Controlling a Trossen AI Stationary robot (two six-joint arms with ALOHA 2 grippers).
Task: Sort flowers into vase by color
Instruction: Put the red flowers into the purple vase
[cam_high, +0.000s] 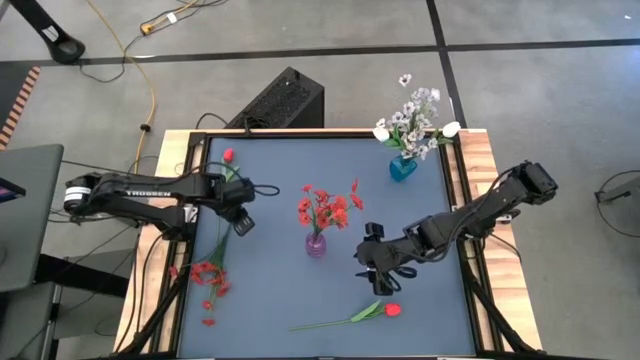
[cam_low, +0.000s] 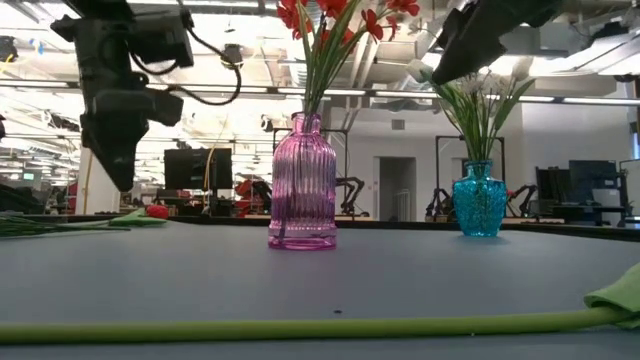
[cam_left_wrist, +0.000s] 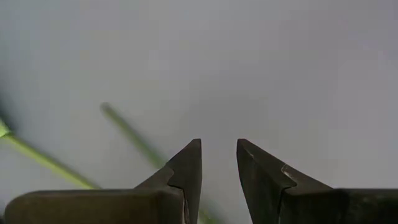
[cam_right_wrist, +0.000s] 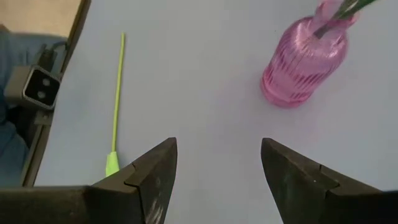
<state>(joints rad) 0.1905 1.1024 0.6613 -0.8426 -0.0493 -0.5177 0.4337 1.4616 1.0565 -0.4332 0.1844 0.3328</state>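
A pink vase (cam_high: 316, 243) with red flowers (cam_high: 326, 207) stands at the table's middle. At the far right a blue vase (cam_high: 402, 167) holds white flowers (cam_high: 415, 118). A red tulip (cam_high: 392, 310) lies on its side near the front edge, its stem (cam_right_wrist: 116, 93) flat on the mat. Another red tulip (cam_high: 228, 155) and a red spray (cam_high: 208, 280) lie at the left. My left gripper (cam_left_wrist: 219, 144) points down over the mat beside a green stem (cam_left_wrist: 130, 134), narrowly open and empty. My right gripper (cam_right_wrist: 217, 146) hangs wide open just beyond the front tulip, holding nothing.
A black box (cam_high: 280, 100) sits on the floor beyond the far edge. A black frame (cam_high: 478, 150) borders the blue mat. Bare mat lies between the pink vase and the front tulip, and between the two vases.
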